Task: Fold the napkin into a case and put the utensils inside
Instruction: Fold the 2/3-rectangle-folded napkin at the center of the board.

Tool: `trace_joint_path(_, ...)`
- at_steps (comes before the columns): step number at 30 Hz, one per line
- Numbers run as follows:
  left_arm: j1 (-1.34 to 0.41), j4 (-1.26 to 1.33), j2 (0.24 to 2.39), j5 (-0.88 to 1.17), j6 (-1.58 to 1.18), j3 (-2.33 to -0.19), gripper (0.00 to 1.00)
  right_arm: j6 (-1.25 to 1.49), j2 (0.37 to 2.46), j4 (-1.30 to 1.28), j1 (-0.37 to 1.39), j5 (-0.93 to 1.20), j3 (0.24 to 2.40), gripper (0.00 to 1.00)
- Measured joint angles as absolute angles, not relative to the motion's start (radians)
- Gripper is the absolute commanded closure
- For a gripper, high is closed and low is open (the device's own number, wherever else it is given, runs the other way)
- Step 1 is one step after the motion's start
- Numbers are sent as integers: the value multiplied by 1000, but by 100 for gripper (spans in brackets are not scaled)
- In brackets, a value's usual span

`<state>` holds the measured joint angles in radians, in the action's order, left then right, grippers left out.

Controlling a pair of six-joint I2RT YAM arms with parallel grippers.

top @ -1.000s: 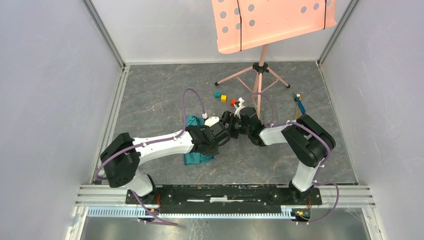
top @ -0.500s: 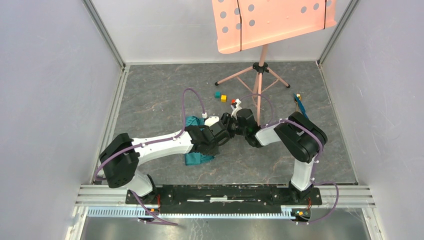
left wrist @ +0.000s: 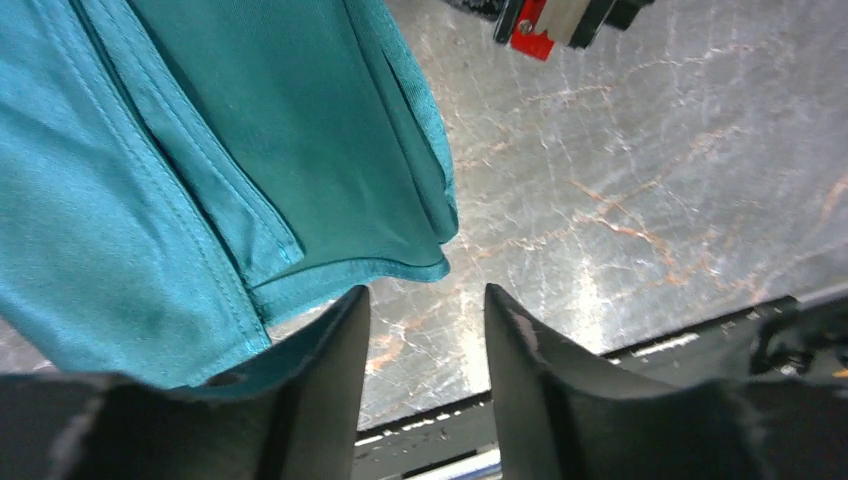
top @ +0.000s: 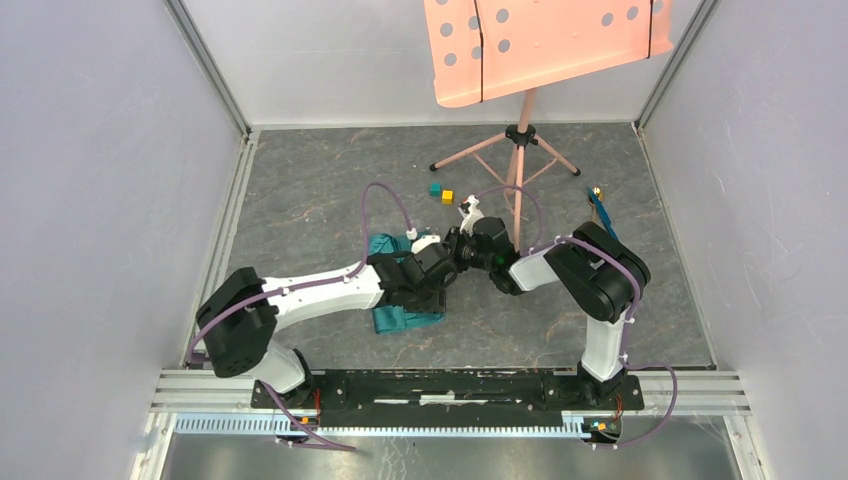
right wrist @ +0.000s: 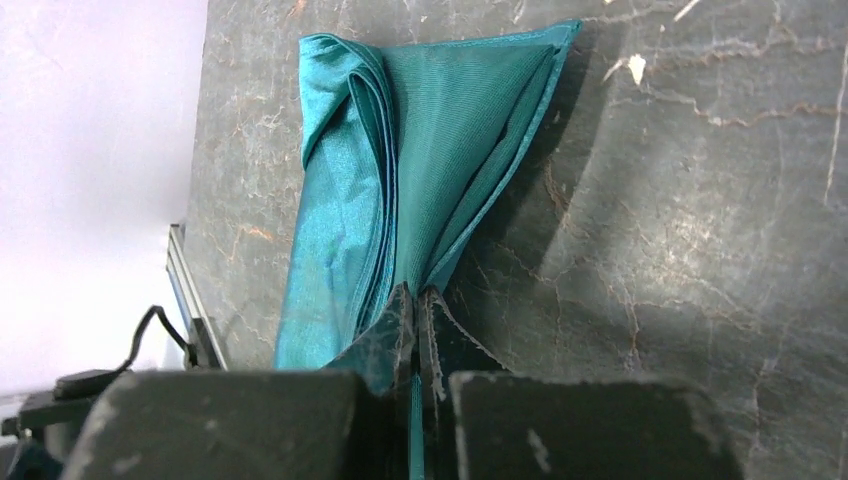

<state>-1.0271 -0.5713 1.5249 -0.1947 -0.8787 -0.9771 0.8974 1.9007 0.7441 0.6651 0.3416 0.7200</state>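
**Arms meet over half-folded napkin**

The right gripper (right wrist: 415, 300) pinches the teal napkin (right wrist: 400, 150) by an edge on the desk (top: 300, 200). The left gripper (left wrist: 425, 300) stands part open and empty at its hem. The fold likely wants a low, steady pull. The utensils (top: 600, 207) lie far right, beyond cubes (top: 447, 196) and a stand (top: 518, 135).
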Motion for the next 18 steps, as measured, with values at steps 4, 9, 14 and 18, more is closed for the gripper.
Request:
trace_joint_path(4, -971, -514, 1461, -95, -879, -916, 41, 818, 1902, 757, 659, 368, 720, 100)
trace_joint_path(9, -669, -366, 1229, 111, -888, -779, 80, 686, 1931, 690, 651, 412, 772, 100)
trace_joint_path(14, -340, -242, 1274, 195, -915, -678, 97, 579, 1938, 573, 652, 414, 878, 100)
trace_joint_path(18, -332, -176, 1412, 227, -916, -679, 98, 531, 1939, 497, 653, 412, 926, 100)
